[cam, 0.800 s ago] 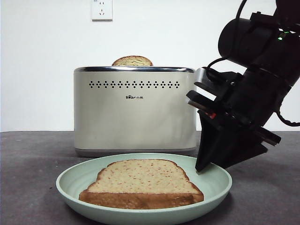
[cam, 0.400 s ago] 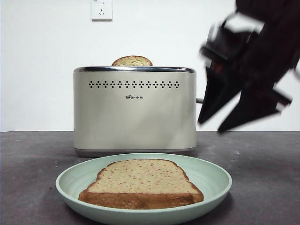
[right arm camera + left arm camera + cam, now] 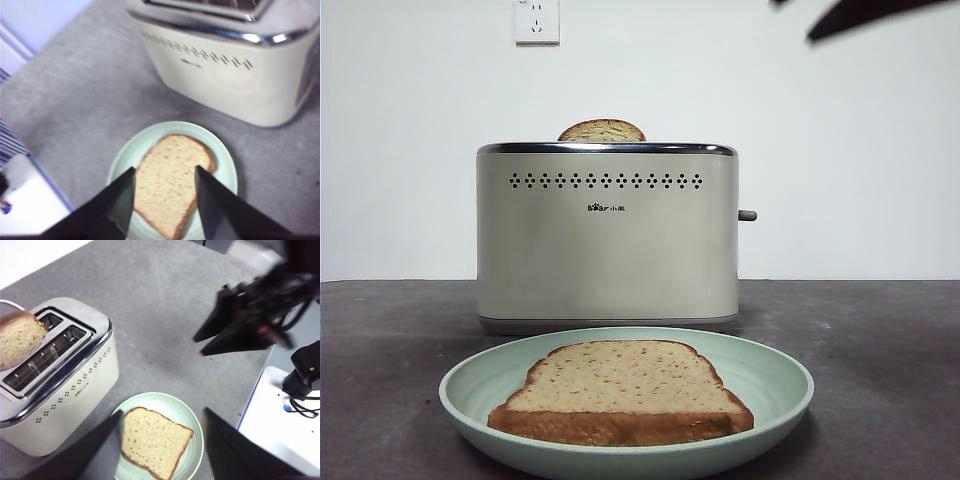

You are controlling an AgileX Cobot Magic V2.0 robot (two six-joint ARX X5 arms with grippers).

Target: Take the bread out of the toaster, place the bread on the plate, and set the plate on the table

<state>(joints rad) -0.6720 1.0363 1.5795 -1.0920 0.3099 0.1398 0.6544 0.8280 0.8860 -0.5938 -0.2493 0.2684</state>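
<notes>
On the dark table (image 3: 880,340) we are seeing the cream toaster (image 3: 607,235) standing behind the mint-green plate (image 3: 772,378), near it but not touching. The plate is resting flat on the table, and the bread (image 3: 622,390) is lying flat in the middle of the plate. A second slice (image 3: 603,131) is sticking up out of one slot of the toaster (only its domed crust is showing from the front). The right gripper (image 3: 164,192) is hovering high to the right of the plate with its jaws spread apart and nothing between them. The left gripper (image 3: 162,440) is hanging above the plate, its jaws wide apart and empty. On the wall a white socket (image 3: 537,20) is sitting above the toaster.
</notes>
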